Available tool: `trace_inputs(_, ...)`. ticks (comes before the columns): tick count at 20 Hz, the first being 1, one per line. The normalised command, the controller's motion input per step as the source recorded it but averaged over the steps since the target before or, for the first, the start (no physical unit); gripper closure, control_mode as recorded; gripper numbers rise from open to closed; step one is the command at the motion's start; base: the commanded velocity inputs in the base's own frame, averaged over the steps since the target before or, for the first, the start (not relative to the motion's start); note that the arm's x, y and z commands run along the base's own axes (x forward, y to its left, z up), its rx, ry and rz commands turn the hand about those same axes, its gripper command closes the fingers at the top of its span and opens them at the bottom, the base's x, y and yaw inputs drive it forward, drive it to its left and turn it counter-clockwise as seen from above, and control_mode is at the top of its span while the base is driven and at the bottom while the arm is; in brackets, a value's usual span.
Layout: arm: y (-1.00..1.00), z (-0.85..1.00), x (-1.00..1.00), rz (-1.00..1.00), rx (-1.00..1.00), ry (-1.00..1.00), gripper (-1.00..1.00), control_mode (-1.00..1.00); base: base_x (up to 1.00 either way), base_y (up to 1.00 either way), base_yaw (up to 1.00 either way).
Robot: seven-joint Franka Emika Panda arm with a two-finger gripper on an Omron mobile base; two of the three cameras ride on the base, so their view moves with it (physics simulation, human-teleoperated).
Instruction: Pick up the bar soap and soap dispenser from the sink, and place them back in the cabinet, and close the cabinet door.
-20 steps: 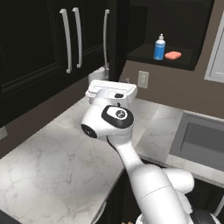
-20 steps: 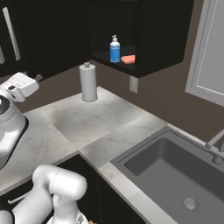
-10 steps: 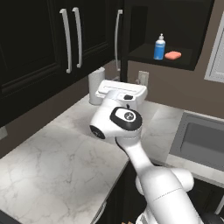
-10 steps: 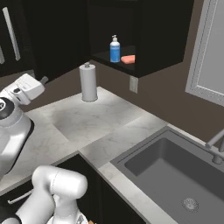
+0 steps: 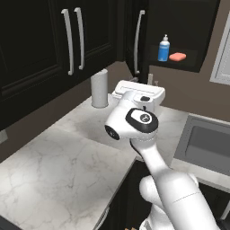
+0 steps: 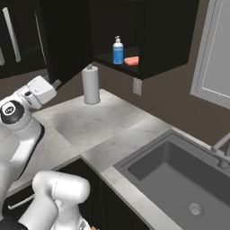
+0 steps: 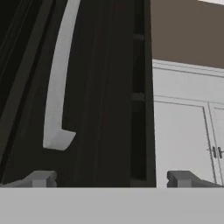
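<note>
Door fills the hand view edge-on: I'm looking along its face, thin outer edge toward the middle of the frame, silver handle running lengthwise up the left. Gripper sits at the door's lower end with both tips visible and a wide gap between them, nothing in it — jaws fully spread.

Key relation: the door stands swung out from the cabinet, and the gripper is low beside it, near the bottom of the handle. In the hand view the door's edge falls between the two tips, the handle nearer the left one. Handle's long axis is vertical in the room. From the left base view the handle hangs just above and behind the hand, close but not touching as far as I can tell.

Soap dispenser and bar soap both already sit on the open cabinet shelf, side by side, dispenser to the left, upright. Same pair in the right base view: dispenser, soap. Sink holds nothing but its drain.

My read: only the door remains. A push on the panel face should swing it shut; I'd watch the tips don't snag on the handle's lower foot.

Door looks dark black-brown, panelled, rigid; handle a plain bent bar, matte silver. Paper towel roll stands on the counter below, clear of the swing I think.
</note>
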Motion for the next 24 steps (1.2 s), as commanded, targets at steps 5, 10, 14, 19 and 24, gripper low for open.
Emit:
trace_inputs(5, -0.52, 0.00, 0.00, -0.07, 0.00, -0.01, -1.00, -1.00, 0.00, 0.00, 0.00)
trace_inputs(10, -0.46, -0.01, 0.00, -0.08, 0.00, -0.03, -1.00, -1.00, 0.00, 0.00, 0.00)
trace_inputs(14, -0.41, -0.02, 0.00, -0.10, 0.00, -0.04, -1.00, -1.00, 0.00, 0.00, 0.00)
trace_inputs(19, -0.37, -0.01, 0.01, -0.11, 0.00, -0.05, -1.00, -1.00, 0.00, 0.00, 0.00)
trace_inputs(24, -0.36, 0.00, 0.06, -0.10, 0.00, -0.04, -1.00, -1.00, 0.00, 0.00, 0.00)
